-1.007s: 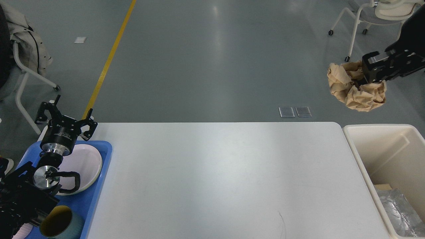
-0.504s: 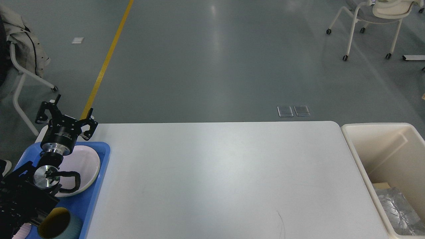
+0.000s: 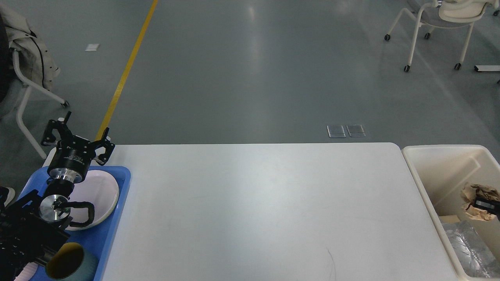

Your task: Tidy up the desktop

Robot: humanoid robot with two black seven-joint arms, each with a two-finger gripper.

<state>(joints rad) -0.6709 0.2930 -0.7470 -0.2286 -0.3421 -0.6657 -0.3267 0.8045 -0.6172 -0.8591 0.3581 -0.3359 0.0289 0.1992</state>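
The white desktop fills the middle of the head view and is bare. My left gripper is open and empty, hanging over the far end of the blue tray at the left edge of the desktop. Only a small black part of my right gripper shows at the right edge, inside the cream bin. Crumpled brown paper is wrapped around it, and the gripper appears shut on the paper, which hangs above the bin's contents.
The blue tray holds a white plate and a dark cup near the front. Crinkled silver foil lies in the bin. White chairs stand on the floor at the far right and far left.
My right gripper held the brown paper high beyond the bin, then left the view, and has now come down into the bin with the paper. The left arm has not moved.
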